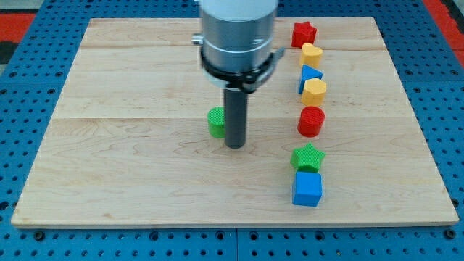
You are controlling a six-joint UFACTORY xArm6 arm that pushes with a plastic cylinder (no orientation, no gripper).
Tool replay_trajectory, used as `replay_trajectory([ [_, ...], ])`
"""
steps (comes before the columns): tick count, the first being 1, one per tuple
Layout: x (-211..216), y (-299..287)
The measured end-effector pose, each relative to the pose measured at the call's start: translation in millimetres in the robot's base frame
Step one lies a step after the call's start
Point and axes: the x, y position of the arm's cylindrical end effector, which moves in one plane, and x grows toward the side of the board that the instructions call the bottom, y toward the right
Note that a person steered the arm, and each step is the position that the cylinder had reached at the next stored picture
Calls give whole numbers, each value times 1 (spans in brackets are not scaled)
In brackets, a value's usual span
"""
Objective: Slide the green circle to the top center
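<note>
- so, my tip (235,145) is down on the wooden board (130,181), near the middle, at the lower end of the dark rod that hangs from the grey cylindrical arm housing (238,32) (there is no claw on this arm, so nothing is spread, pressed together or pinching; it is just a plain rod).
- just to the view's left of the rod sits the green circle (216,122), partly hidden behind the rod and touching it or very nearly so (i cannot tell which); it is around the board's centre, well below the top edge.
- off to the view's right a loose column of blocks runs down the board, well apart from my tip.
- from the view's top: a red star (304,33), then a yellow heart (312,54) just below it.
- next a blue triangle (307,75), overlapped by a yellow hexagon-like block (315,90).
- below those, a red cylinder (311,121).
- lowest, a green star (307,157) touching a blue cube (307,188) beneath it.
- around the board lies a blue perforated surface (29,65).
</note>
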Motion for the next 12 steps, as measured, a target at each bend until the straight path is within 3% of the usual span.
replay_trajectory([
  [3,-84,-23],
  [5,-98,-59],
  [8,-163,-103],
  [10,-204,-97],
  [12,-240,-52],
])
